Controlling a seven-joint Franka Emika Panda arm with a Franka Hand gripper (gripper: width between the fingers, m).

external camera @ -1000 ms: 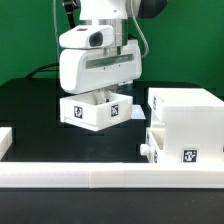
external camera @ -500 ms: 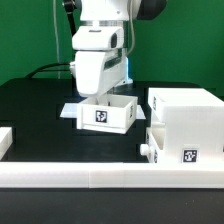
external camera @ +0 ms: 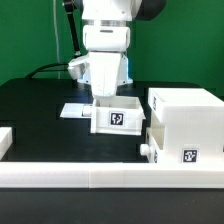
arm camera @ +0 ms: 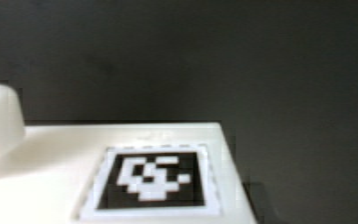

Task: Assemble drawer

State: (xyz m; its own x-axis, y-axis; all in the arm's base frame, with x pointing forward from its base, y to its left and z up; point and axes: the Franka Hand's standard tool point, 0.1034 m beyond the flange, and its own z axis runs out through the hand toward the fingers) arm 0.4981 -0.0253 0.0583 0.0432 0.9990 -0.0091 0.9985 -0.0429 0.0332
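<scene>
Exterior view: the white Panda two-finger gripper point(external camera: 108, 92) reaches down into the small shallow white plastic tray point(external camera: 118, 115) with its black-and-white square tag. The fingertips are hidden behind the tray's wall, so I cannot tell for sure whether they clamp it, though they appear to carry it. The relation that matters: the tray sits directly under the hand, just beside the large cube-like white hollow housing point(external camera: 185, 125), which lies toward the exterior view's right, with a second small tray point(external camera: 150, 150) already at its base. Compared with a second ago, the tray has travelled toward the housing and squared up from a tilted pose; the thin flat white marker board point(external camera: 76, 110) is now uncovered behind it.

Wrist view: the tray's tagged white face point(arm camera: 155, 178) sits in the lower part of the frame, blurred, against the black table point(arm camera: 194, 60); the fingers are not visible.
</scene>
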